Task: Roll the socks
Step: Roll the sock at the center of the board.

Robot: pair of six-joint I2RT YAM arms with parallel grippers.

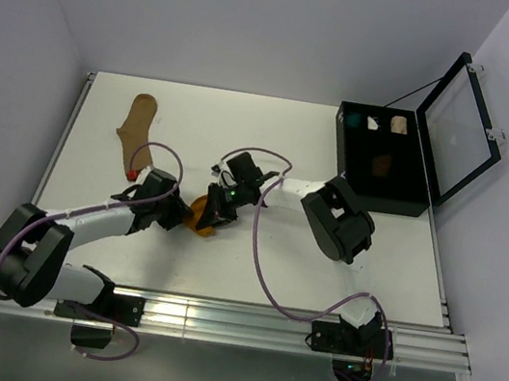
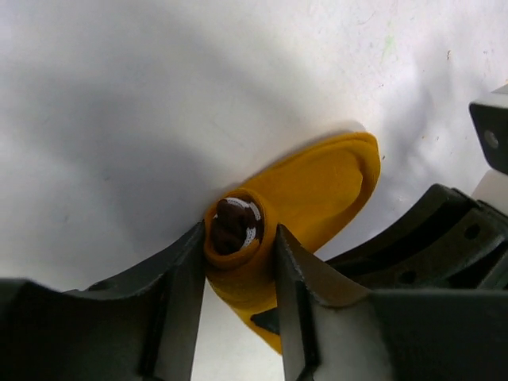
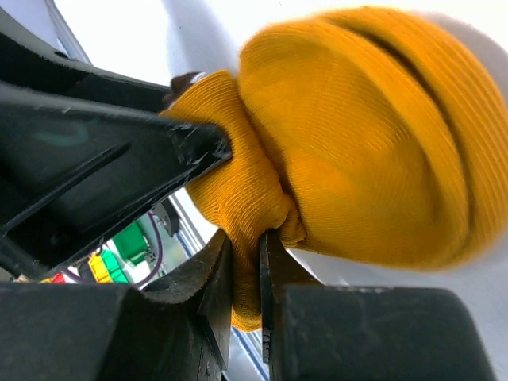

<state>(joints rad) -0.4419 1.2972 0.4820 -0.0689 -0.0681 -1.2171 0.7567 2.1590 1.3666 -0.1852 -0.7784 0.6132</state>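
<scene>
The mustard-orange sock (image 2: 317,190) lies at the table's middle, one end rolled into a tight coil. A dark brown, white-striped cuff (image 2: 232,224) shows in the coil's core. My left gripper (image 2: 238,238) is closing on that coil, a finger pressed to each side. My right gripper (image 3: 246,242) is shut on a fold of the same sock (image 3: 357,151). From above, the left gripper (image 1: 182,215) and the right gripper (image 1: 217,207) meet over the sock (image 1: 198,218). A plain tan sock (image 1: 137,124) lies flat at the far left.
A black case (image 1: 429,181) with its lid open stands at the far right. Its back compartments hold small teal, white and cream bundles, and a brown bundle (image 1: 381,163) sits in a nearer one. A purple cable (image 1: 259,250) loops over the table.
</scene>
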